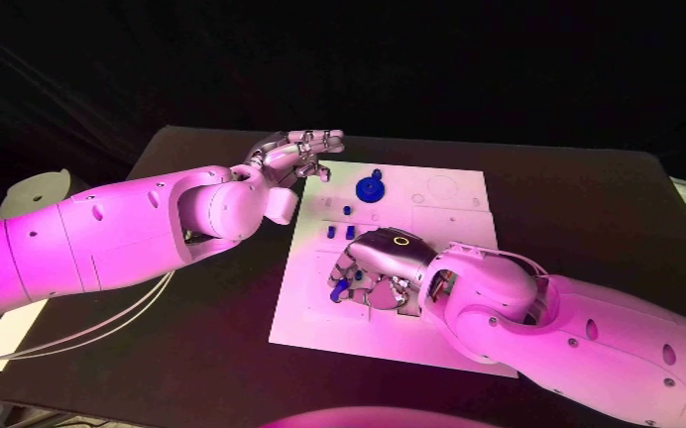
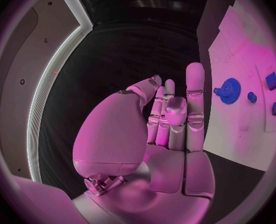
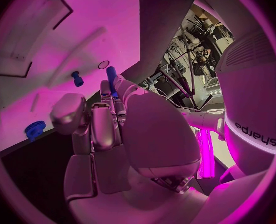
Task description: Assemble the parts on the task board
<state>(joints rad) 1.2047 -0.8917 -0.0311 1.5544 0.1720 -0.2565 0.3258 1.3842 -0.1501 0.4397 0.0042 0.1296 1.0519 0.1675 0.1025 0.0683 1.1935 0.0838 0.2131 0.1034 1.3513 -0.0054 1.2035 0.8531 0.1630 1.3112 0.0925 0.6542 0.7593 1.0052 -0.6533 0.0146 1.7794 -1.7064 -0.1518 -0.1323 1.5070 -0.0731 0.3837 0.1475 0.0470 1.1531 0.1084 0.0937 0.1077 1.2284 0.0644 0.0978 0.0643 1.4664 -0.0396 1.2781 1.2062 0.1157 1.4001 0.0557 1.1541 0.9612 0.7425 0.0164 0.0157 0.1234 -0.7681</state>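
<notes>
Resting low over the near half of the task board (image 1: pixel 458 212), the right hand (image 1: pixel 375 271) pinches what looks like a slim blue peg (image 3: pixel 111 77) at its fingertips, though the wrist view leaves the grip partly hidden. Just beyond it, small blue parts (image 1: pixel 340 233) lie on the board's middle, and farther back a blue gear (image 1: pixel 372 188) sits on the white surface. At the board's far left corner the left hand (image 1: pixel 293 159) hovers with its fingers apart and nothing in them, over the black table (image 1: pixel 572 200).
</notes>
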